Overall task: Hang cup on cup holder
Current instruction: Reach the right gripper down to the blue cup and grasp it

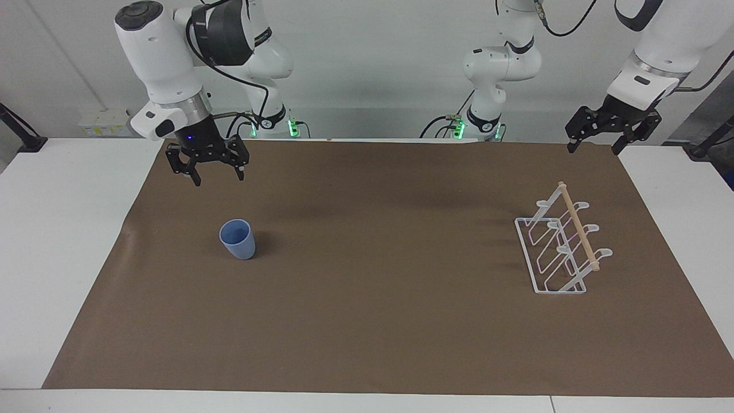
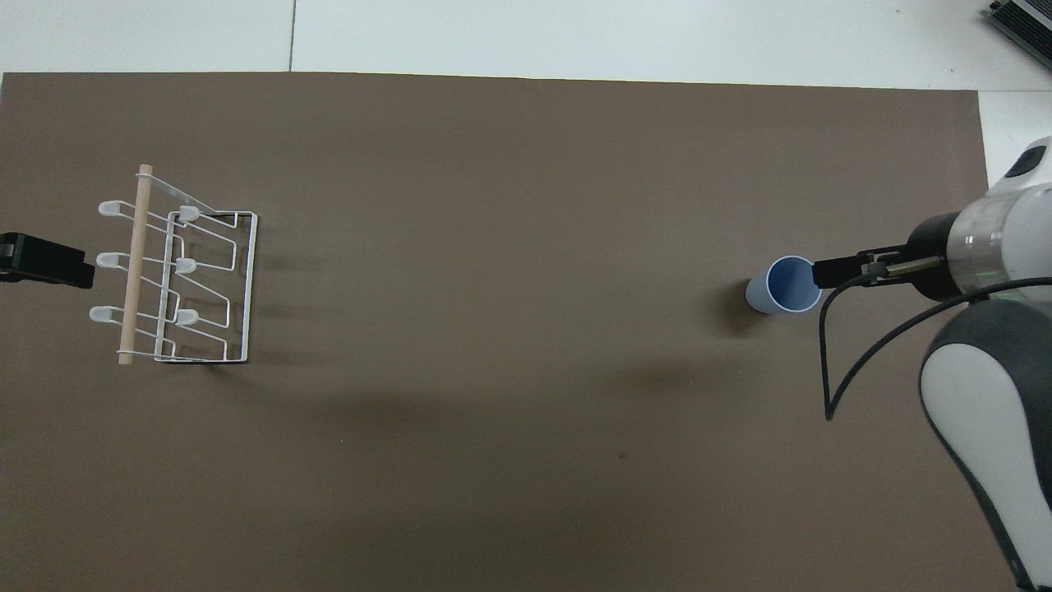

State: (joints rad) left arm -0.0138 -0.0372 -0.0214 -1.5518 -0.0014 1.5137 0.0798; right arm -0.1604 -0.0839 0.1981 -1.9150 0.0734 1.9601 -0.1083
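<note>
The right end effector (image 1: pixel 213 168), fingers spread and empty, hangs above the table (image 1: pixel 367 321) at about eleven o'clock of the upright cup (image 1: pixel 237 239), likely lining up a grasp. The left end effector (image 1: pixel 611 132), also unclenched, waits off the mat's corner, twelve o'clock of the cup holder (image 1: pixel 559 246).

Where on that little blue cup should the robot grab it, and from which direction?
The cup stands upright, mouth open upward, with no handle. A fair guess: the right gripper, open and raised near it, comes down from above and closes its fingers across the wider upper wall. The taper toward the base should help keep it from slipping.
</note>
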